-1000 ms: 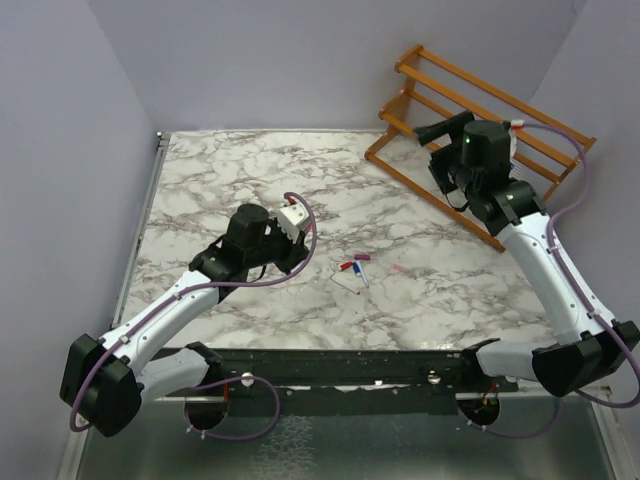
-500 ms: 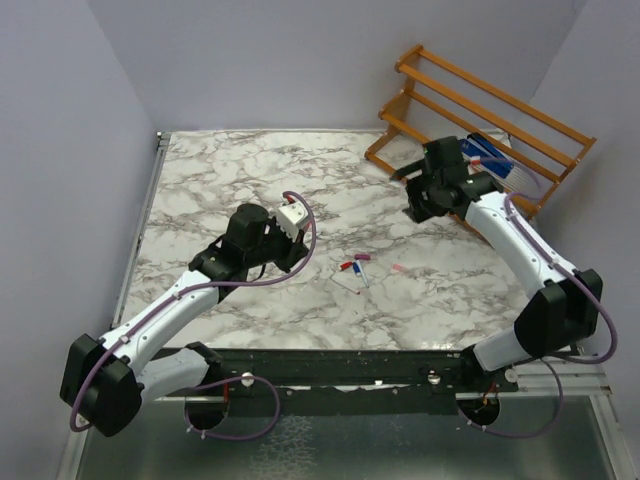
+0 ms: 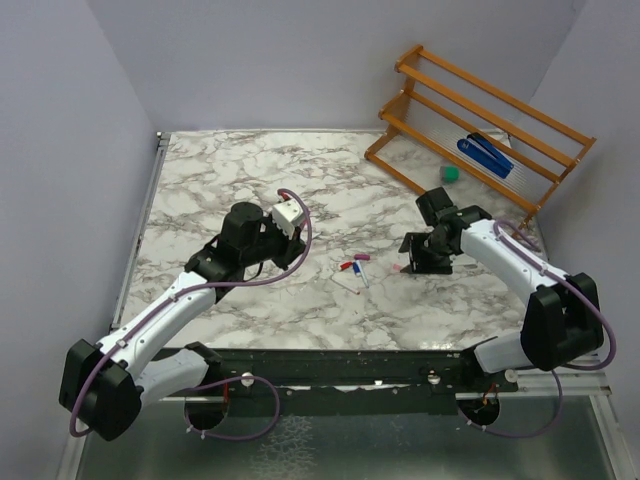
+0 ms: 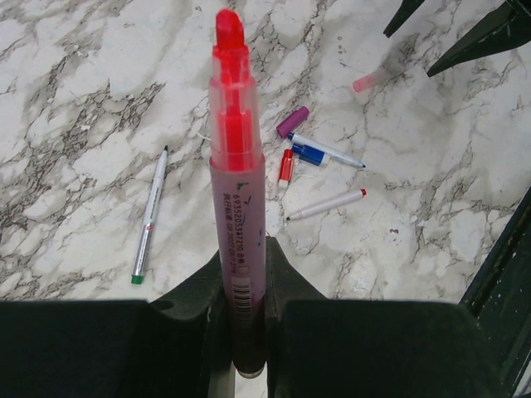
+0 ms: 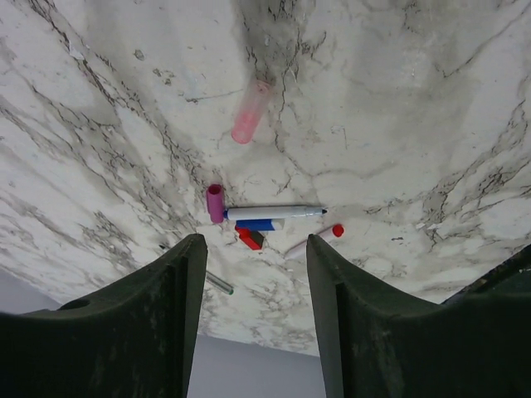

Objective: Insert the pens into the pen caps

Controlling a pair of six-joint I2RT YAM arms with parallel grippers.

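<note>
The left fingers [image 4: 192, 303] pinch the lower barrel of a pink marker [image 4: 236, 191]. It is uncapped, and its chisel tip points to the top of the left wrist view. The right fingers [image 5: 162, 315] are spread with nothing between them. They hang over the marble table [image 3: 220, 170], right of centre in the overhead view.

In the right wrist view, a pale pink cap [image 5: 250, 111] lies alone on the table in the upper middle, apart from the other pieces. Lower down, near the frame's centre, is a small cluster. A purple cap [image 5: 216, 203] sits just beside the blunt end of a white pen [image 5: 286, 213]. A blue cap [image 5: 264, 224] lies against that pen's side, and a red cap [image 5: 249, 238] is just below the blue one. A thin pen with a red end [image 5: 319, 238] slants beside them, partly hidden by the right-hand finger.

In the left wrist view the same cluster lies right of the marker's tip. A slim pen with a green end [image 4: 149, 220] rests by itself on the left side of the frame, well apart from the cluster.

In the upper right of the overhead view, a wooden rack [image 3: 430, 95] holds a blue stapler [image 3: 485, 155]. A small green block [image 3: 452, 173] sits just below the stapler.
</note>
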